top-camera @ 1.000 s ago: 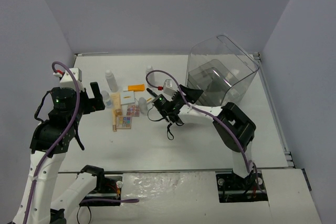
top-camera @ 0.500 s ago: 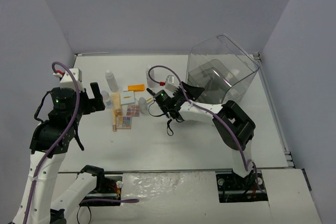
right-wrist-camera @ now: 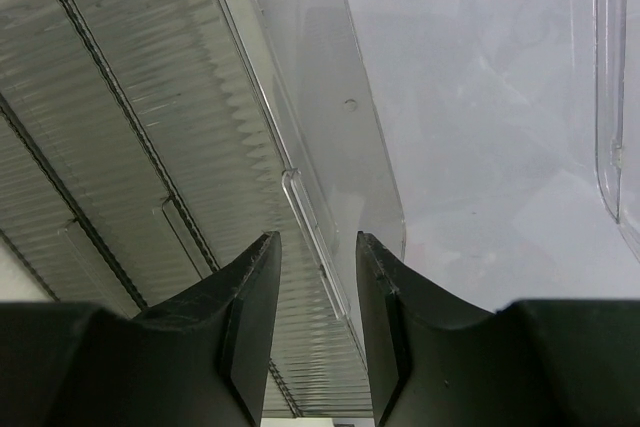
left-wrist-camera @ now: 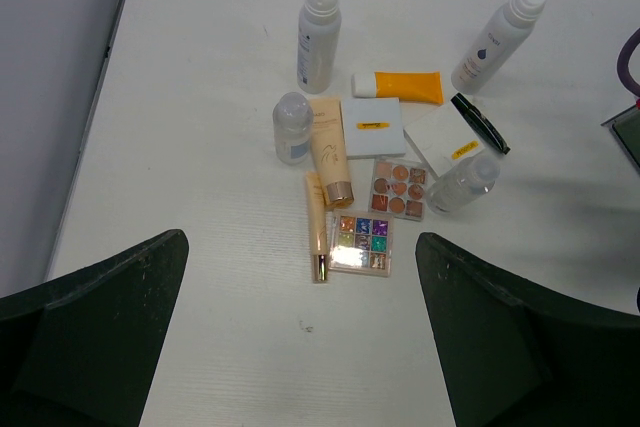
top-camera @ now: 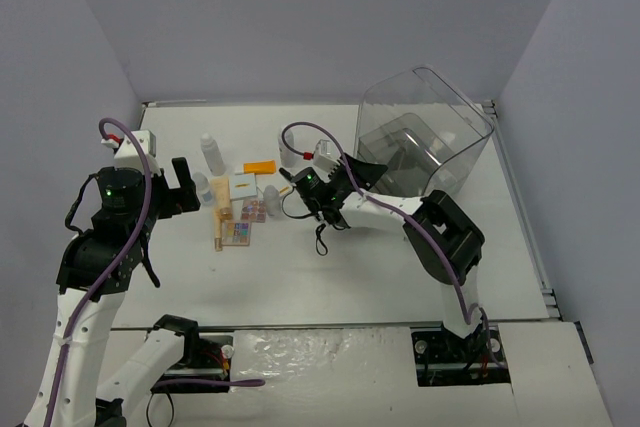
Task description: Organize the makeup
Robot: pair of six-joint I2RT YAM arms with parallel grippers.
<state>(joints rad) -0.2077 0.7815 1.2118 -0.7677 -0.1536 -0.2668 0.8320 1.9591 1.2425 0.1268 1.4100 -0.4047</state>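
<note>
makeup (left-wrist-camera: 373,127): bunched mid-table, 3 o'clock of the left gripper (top-camera: 187,187), none in the clear case (top-camera: 425,132)
left gripper: spread wide, empty
right gripper (right-wrist-camera: 318,257): narrow gap, empty, at the case's 9 o'clock
risk: pieces touch, so grabbing one probably shoves its neighbours or tips the upright white bottles (left-wrist-camera: 318,25)

The top external camera sits above and behind both arm bases. It looks down and forward over the whole white tabletop (top-camera: 300,277) from well away. The left wrist camera looks down past its own dark left end effector (left-wrist-camera: 300,247) from moderate height, framing the cluster of small cosmetics (left-wrist-camera: 375,162). The overhead view shares that cluster, left of centre. The right wrist camera faces along the right end effector (right-wrist-camera: 318,247), very near the ribbed drawers of the large clear plastic case (right-wrist-camera: 150,127), which the overhead view shows at far right. A dark sliver (left-wrist-camera: 625,137) at the left wrist view's right edge is part of the right arm.
</note>
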